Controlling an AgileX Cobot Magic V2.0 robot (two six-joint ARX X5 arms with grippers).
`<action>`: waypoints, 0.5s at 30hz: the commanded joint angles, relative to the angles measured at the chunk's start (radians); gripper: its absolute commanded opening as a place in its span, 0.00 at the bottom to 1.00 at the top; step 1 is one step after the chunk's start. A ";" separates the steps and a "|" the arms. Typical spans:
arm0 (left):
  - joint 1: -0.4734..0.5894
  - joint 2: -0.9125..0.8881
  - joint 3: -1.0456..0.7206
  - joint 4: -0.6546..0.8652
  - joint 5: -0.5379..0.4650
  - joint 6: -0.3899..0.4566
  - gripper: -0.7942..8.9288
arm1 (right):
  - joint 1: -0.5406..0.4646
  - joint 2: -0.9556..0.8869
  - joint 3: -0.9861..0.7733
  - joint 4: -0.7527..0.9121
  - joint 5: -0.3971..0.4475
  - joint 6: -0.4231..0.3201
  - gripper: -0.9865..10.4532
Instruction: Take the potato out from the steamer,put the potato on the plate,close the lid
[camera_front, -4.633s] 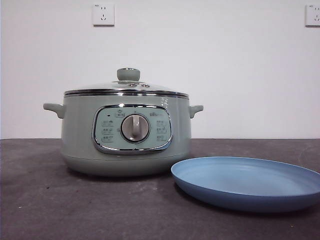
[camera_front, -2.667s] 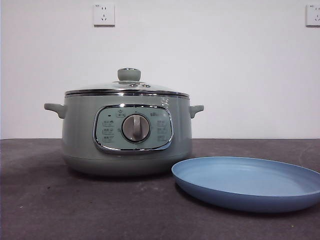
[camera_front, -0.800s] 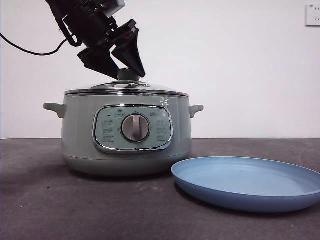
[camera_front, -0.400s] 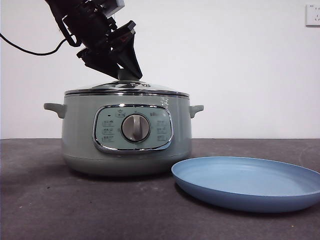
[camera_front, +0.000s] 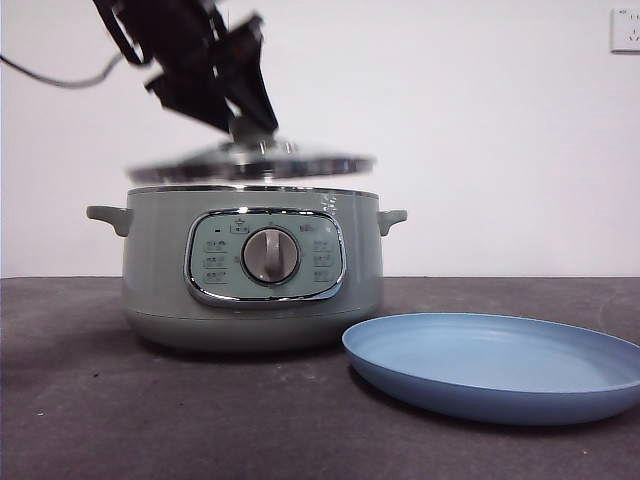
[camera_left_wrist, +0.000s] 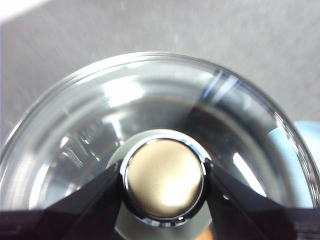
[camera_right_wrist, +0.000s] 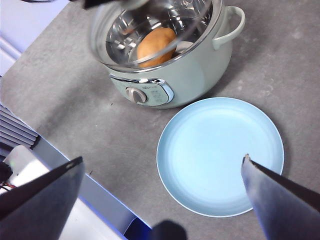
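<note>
The sage-green steamer (camera_front: 254, 270) stands on the dark table. My left gripper (camera_front: 245, 122) is shut on the knob (camera_left_wrist: 164, 179) of the glass lid (camera_front: 250, 160) and holds the lid a little above the steamer's rim, blurred by motion. In the right wrist view the tan potato (camera_right_wrist: 156, 46) lies inside the steamer (camera_right_wrist: 195, 70), seen through the raised lid (camera_right_wrist: 150, 30). The light-blue plate (camera_front: 500, 365) lies empty to the right of the steamer, and shows in the right wrist view (camera_right_wrist: 220, 155). My right gripper (camera_right_wrist: 162, 175) is open, high above the plate.
A white wall with power sockets (camera_front: 625, 30) stands behind the table. The table's edge (camera_right_wrist: 75, 165) runs across the lower left of the right wrist view, with grey equipment (camera_right_wrist: 20, 165) beyond it.
My left gripper came down onto the lid's knob, closed on it, and has now lifted the lid off the steamer's rim. The steamer and the plate have not moved.
</note>
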 joint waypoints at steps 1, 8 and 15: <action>0.007 -0.090 0.004 0.025 0.011 -0.008 0.07 | 0.003 0.021 0.003 0.024 0.000 0.034 0.64; 0.048 -0.293 0.004 -0.103 -0.023 -0.029 0.07 | 0.080 0.115 0.013 0.191 -0.004 0.150 0.63; 0.096 -0.502 0.004 -0.288 -0.074 -0.048 0.07 | 0.230 0.318 0.100 0.343 0.015 0.243 0.63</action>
